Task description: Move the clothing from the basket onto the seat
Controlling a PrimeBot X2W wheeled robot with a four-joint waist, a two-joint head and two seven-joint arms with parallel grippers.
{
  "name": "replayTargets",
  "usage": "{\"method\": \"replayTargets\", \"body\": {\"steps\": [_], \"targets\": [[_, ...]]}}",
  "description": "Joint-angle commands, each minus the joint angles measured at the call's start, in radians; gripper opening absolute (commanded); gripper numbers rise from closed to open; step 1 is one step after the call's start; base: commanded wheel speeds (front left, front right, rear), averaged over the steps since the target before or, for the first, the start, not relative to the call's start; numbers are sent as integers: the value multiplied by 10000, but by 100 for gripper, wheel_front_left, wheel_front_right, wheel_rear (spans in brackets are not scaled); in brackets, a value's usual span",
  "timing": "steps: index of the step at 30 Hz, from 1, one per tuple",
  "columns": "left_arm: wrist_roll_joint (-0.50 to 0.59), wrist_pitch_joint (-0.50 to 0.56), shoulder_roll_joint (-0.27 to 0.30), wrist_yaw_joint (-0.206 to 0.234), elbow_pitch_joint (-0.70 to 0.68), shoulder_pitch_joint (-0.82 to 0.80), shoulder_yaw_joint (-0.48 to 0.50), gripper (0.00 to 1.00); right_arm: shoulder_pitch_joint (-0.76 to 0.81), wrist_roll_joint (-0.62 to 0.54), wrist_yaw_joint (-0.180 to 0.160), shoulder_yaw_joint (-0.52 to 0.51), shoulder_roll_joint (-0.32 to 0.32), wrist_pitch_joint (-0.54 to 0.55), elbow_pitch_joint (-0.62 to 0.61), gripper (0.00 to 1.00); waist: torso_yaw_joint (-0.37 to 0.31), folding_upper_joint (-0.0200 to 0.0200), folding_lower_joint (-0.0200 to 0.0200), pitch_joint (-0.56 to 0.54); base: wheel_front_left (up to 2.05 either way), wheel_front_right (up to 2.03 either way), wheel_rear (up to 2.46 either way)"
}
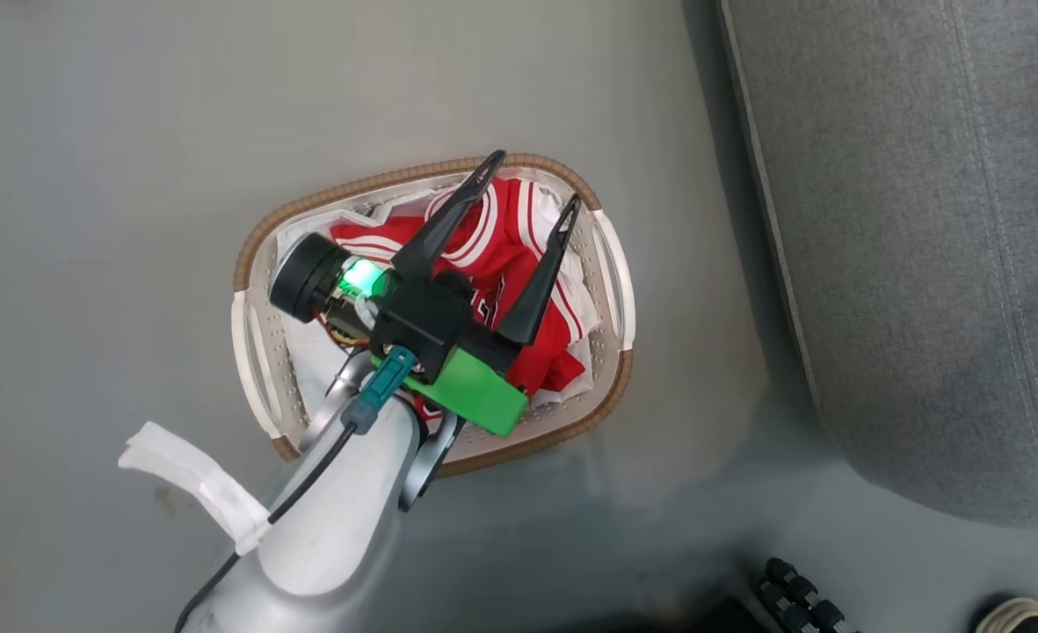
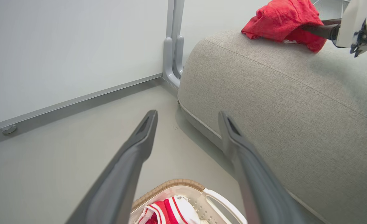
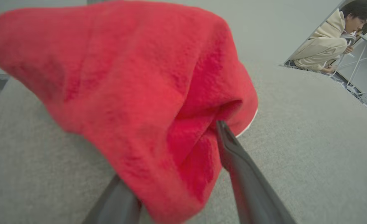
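Left gripper [image 1: 533, 180] hangs over the basket [image 1: 250, 255] with its two fingers spread wide and nothing between them. The tips point toward the basket's far end, above the striped jersey [image 1: 501, 255].

The right gripper [image 3: 186, 130] is at the seat [image 3: 295, 140]. Its fingers stand apart, with the plain red garment [image 3: 124, 77] slumped across them and not pinched. The fabric hides the left fingertip, and only the right one pokes out from under a fold. From the left wrist view, that garment [image 2: 282, 21] sits on top of the seat near a rounded corner, close to the edge that faces the basket.

The jersey fills the middle of the basket and runs toward the side nearer the seat. It is crumpled into ridges on a white sheet [image 1: 571, 303] that lines the basket walls. The basket stands on the floor [image 1: 132, 132], near the seat's edge.

Both garments look soft, light and limp. They would likely sag from any single hold and trail a loose end, so the jersey should be lifted well clear of the basket rim. Its cloth looks thin and rather slick, so a shallow nip could slide off.

The best hold is probably a raised fold near the jersey's middle, taken deep between the fingers. That hold should stay away from the basket walls, where the white sheet could be caught along with it.
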Motion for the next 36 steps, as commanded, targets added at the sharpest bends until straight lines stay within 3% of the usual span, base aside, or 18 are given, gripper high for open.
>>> {"method": "replayTargets", "body": {"steps": [1,11,20,27,36], "targets": [[-44,-6,2,2,59,181,97,100,491,57,-14,-199,69,-20,4,100,-116,0,-2,-361,0,0,0],[120,-6,11,84,228,1112,995,100,3146,521,-14,-496,859,-22,-962,100,-208,0,-2,-1882,0,0,0],[-290,-6,9,581,183,2689,2324,100,5322,1520,-14,1200,1578,-22,-3125,100,236,0,-2,-3535,0,0,0],[-242,-6,11,819,213,3344,3645,100,6004,2086,-12,2917,1898,-22,-4631,100,708,0,-2,-4091,0,0,0],[-267,-6,9,915,313,3917,4761,100,6520,2524,-14,4175,2197,-22,-5396,100,1436,0,-2,-4853,0,0,0]]}}
